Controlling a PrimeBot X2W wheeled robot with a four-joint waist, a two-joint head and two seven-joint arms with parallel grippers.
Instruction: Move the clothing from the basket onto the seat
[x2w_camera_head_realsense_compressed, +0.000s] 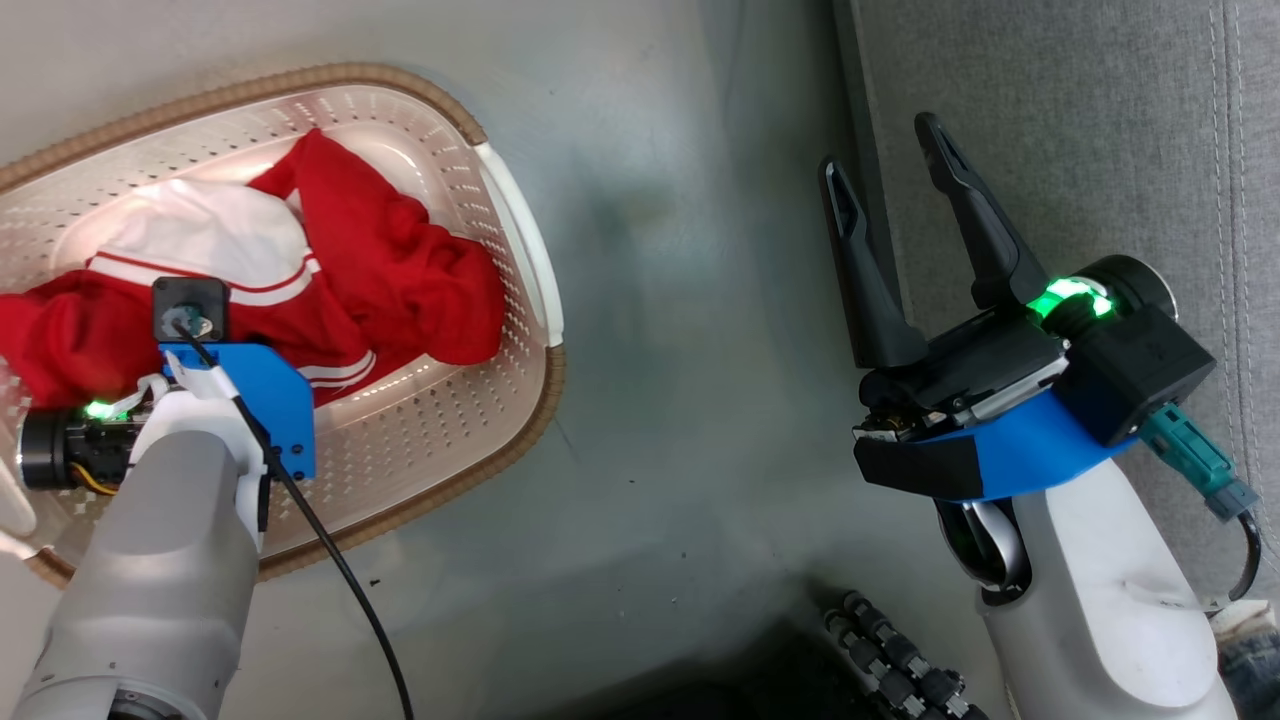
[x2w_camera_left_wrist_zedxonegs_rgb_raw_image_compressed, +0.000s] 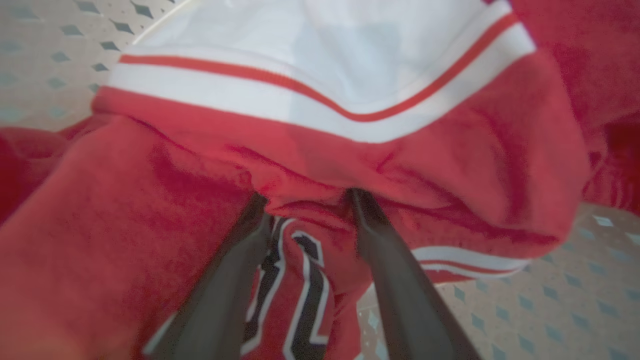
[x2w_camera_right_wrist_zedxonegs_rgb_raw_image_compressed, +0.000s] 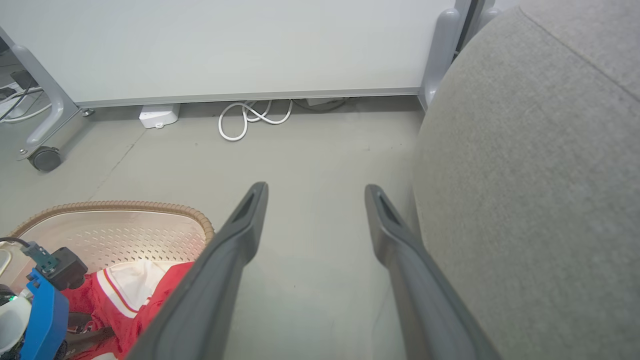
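The clothing (x2w_camera_head_realsense_compressed: 400, 260), red with white bands, lies crumpled in the oval cream basket (x2w_camera_head_realsense_compressed: 450, 420) with the brown rim. One red fold lies around the fingertips of the left gripper (x2w_camera_left_wrist_zedxonegs_rgb_raw_image_compressed: 307, 196), with a black-and-white number between the fingers. The grey woven seat (x2w_camera_head_realsense_compressed: 1100, 130) stands just right of the right gripper (x2w_camera_head_realsense_compressed: 882, 148).

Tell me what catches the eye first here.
The red clothing heaped in the basket, at the head view's left, stands out most. The left claw is sunk into it, fingers apart. The right claw hangs open above the floor, beside the grey seat.
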